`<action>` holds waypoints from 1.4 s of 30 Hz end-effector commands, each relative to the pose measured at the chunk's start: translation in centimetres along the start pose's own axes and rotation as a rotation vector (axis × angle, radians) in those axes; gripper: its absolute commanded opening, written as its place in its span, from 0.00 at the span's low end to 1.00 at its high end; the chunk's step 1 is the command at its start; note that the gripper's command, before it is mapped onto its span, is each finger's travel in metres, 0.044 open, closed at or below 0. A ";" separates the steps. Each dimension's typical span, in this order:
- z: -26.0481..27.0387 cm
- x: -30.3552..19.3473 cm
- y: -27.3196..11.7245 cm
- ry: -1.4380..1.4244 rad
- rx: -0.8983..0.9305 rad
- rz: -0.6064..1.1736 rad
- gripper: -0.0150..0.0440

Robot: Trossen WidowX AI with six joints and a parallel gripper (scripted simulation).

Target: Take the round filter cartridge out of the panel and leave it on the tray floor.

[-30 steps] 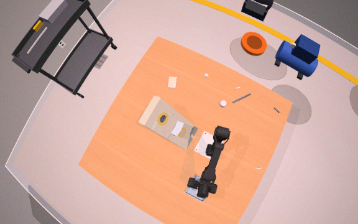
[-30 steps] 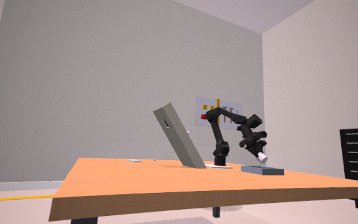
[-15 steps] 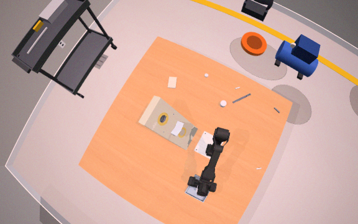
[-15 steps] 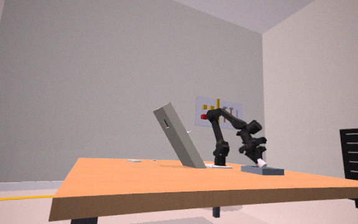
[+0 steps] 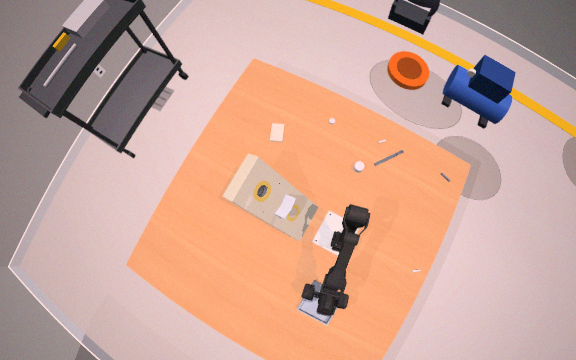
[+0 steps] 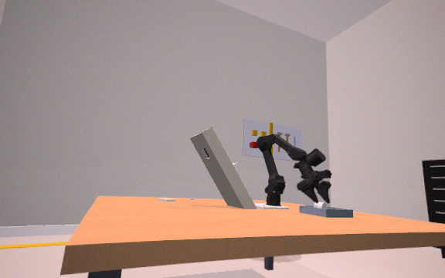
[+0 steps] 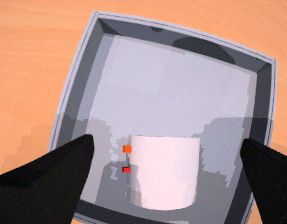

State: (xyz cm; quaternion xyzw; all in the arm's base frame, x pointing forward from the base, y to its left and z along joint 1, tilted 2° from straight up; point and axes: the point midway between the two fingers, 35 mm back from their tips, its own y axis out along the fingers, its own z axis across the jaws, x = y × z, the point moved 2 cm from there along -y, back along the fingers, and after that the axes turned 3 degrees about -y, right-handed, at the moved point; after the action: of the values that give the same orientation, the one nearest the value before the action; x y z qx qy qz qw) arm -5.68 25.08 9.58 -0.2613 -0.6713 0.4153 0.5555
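Observation:
The white round filter cartridge is inside the grey tray, apparently on its side, near one wall. Two small orange and red marks show on its left in the wrist view; its slots are not visible. My gripper is open just above it, with clear gaps between the cartridge and both fingers in the wrist view. The tilted service panel has a dark round opening with a yellow ring. The exact contact under the cartridge is hidden.
The tray walls stand close around the fingers. A white flap sticks out from the panel near a second yellow ring. A white round piece and a grey rod lie farther back on the table.

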 end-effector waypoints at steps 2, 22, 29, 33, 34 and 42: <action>-0.1 1.2 -1.7 0.000 0.000 -0.002 1.00; -0.1 3.2 -4.8 -0.003 0.001 -0.009 1.00; -0.1 3.2 -4.8 -0.003 0.001 -0.009 1.00; -0.1 3.2 -4.8 -0.003 0.001 -0.009 1.00; -0.1 3.2 -4.8 -0.003 0.001 -0.009 1.00; -0.1 3.2 -4.8 -0.003 0.001 -0.009 1.00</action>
State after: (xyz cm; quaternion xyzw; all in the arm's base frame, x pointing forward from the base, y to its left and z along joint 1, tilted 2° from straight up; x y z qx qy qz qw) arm -5.79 25.18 15.32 -0.2575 -0.6730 0.4137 0.5565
